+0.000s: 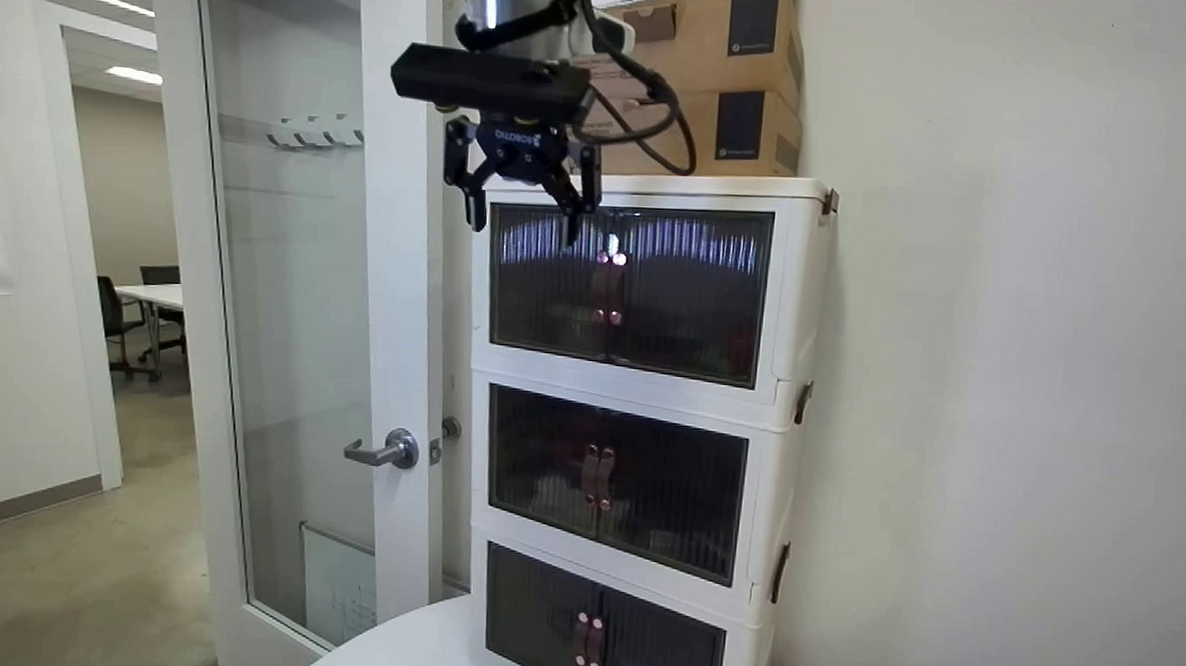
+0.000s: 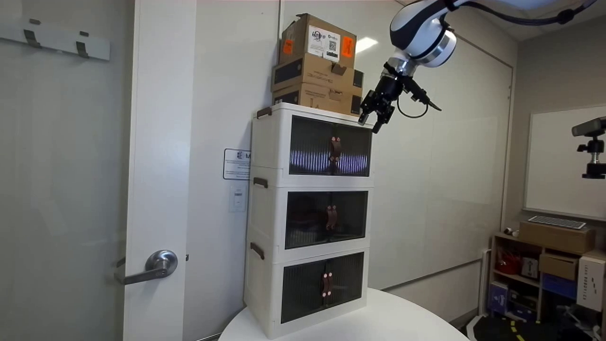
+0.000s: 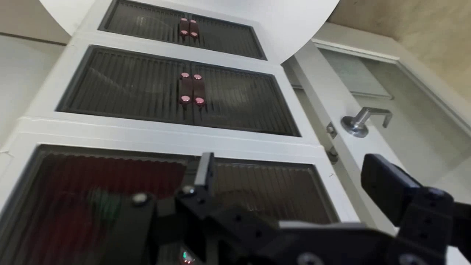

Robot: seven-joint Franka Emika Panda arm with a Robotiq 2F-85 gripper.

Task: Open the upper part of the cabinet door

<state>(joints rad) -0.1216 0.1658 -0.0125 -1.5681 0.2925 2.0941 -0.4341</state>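
A black two-fingered robot gripper (image 1: 523, 220) hangs near the top of a tall, narrow white cabinet (image 1: 631, 387) made of three stacked compartments. The door to be opened, a wide, smoky-dark, ribbed see-through panel (image 1: 674, 307) in a white frame, fronts the topmost compartment, above two similar dark fronts (image 1: 671, 502). Its two leaves look closed, meeting at a pair of brown strap handles (image 2: 335, 148) with pinkish studs. The gripper's fingers (image 1: 571, 227) stand spread, with nothing visible between them, and in both exterior views they are apart from the straps. The opening itself appears not yet begun: reaching a strap, taking hold of it and swinging a leaf outward all seem to remain.

The cabinet stands on a smooth, round white table (image 2: 407, 317), and three brown cardboard boxes (image 2: 322, 76) are piled on its top. Near it is a white-framed glass door (image 1: 399, 295) with a silver lever handle (image 1: 388, 451); past that, dark chairs (image 1: 113, 312) stand in another room. In an exterior view, a whiteboard (image 2: 568, 161) hangs above a low wooden shelf unit (image 2: 517, 278) filled with boxes.
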